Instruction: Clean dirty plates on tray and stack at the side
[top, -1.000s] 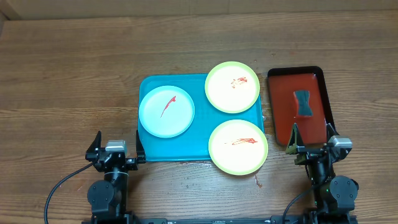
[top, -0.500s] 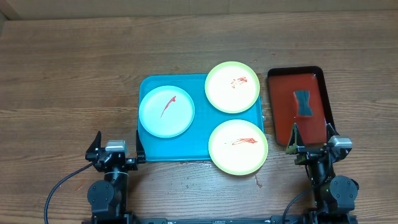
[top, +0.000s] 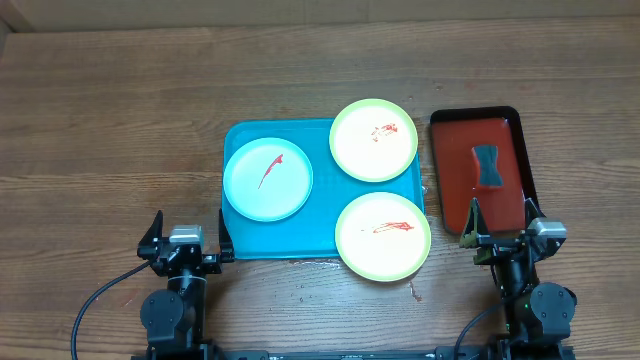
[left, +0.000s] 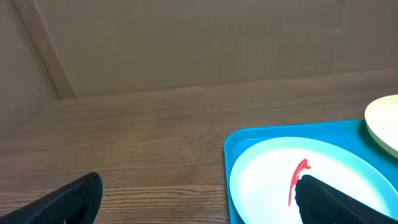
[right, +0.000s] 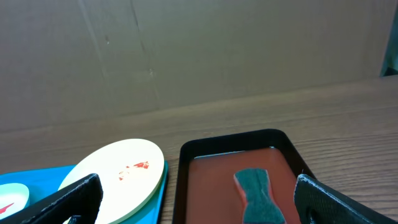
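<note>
Finding the sponge dead ahead of the right arm

We found the right gripper parked at the table's 6 o'clock edge, its fingers spread wide and holding nothing. The sponge lay at its 12 o'clock on the dark red tray. Its long axis ran 12 to 6, so we judged that fingers set at 9 and 3 would close across its narrow width. The left gripper was likewise spread and empty, well apart from the sponge, so we took the right arm as the one to fetch it.

All three plates sat smeared on the teal tray. The white plate was at the left gripper's 2 o'clock. The upper yellow-green plate and lower yellow-green plate were at the right gripper's 10 and 9 o'clock.
</note>
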